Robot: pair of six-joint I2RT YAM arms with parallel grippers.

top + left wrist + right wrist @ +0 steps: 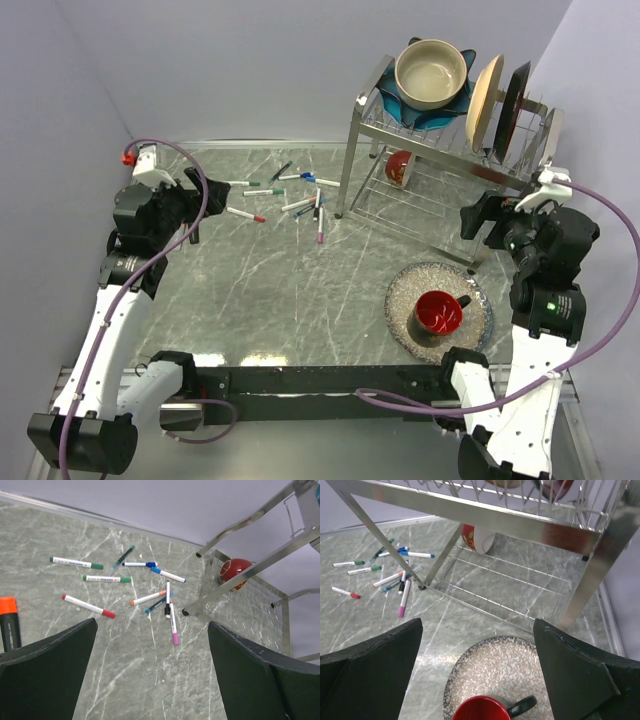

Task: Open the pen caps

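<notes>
Coloured caps (175,639), fitted on white markers (87,605), lie scattered on the table (290,300) just left of the rack (348,165). Farther left of the rack, the left gripper (152,624) hovers, jaws wide and empty. The right gripper (479,622), equally wide and empty, hangs before the rack's right end, above a plate (400,290) bearing a red mug (437,312).

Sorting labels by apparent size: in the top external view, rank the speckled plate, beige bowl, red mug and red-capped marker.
1. speckled plate
2. beige bowl, sitting high on the rack nearer the camera, so its true rank is unsure
3. red mug
4. red-capped marker
</notes>
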